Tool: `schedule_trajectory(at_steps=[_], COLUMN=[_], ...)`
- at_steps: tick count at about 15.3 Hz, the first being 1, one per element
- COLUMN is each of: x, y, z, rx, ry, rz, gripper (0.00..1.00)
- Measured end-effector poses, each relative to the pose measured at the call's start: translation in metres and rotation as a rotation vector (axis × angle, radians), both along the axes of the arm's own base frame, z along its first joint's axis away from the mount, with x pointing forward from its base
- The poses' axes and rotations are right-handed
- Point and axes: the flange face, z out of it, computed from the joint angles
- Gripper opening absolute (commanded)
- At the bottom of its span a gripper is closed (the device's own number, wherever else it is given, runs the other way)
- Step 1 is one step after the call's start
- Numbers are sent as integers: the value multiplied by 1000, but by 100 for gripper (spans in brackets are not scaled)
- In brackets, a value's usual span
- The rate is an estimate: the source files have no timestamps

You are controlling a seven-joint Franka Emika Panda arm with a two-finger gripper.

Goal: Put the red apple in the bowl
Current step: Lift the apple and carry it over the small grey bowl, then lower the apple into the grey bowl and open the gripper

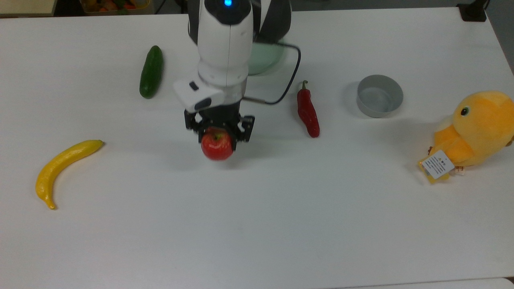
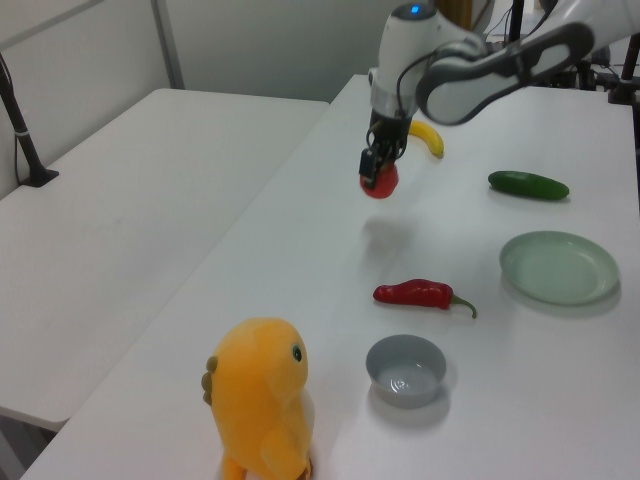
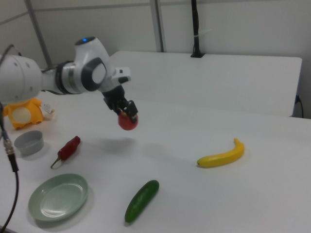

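The white table (image 1: 257, 224) stands beside a second white table (image 2: 130, 190) of the same height, backed by pale grey wall panels (image 3: 233, 24) with vertical metal posts (image 3: 156, 24) and a black clamped pole (image 3: 195, 26).

The white arm (image 2: 480, 70) reaches across the table (image 1: 281, 224) with its forearm roughly level in the left view, then bends at the wrist (image 1: 225, 40) so the last link points straight down. A blue light glows on top of the wrist housing. A black cable loops from the wrist's side. The black tool (image 1: 218, 138) hangs vertically beneath, its two fingers closed against opposite sides of the red apple (image 1: 217, 147), gripping its upper half. The apple is clear of the table, with its shadow apart below it in the left view, so the arm carries it in the air.
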Motion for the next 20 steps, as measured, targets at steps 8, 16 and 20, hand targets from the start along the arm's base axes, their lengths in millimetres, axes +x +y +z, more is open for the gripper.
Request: schedule_trajectory(at_steps=[8, 16, 20], x=[-85, -150, -161], y=[163, 314, 349], z=[51, 53, 39], rx=[84, 90, 99], ry=[70, 51, 34], rz=[204, 406, 475], gripper=[23, 24, 24])
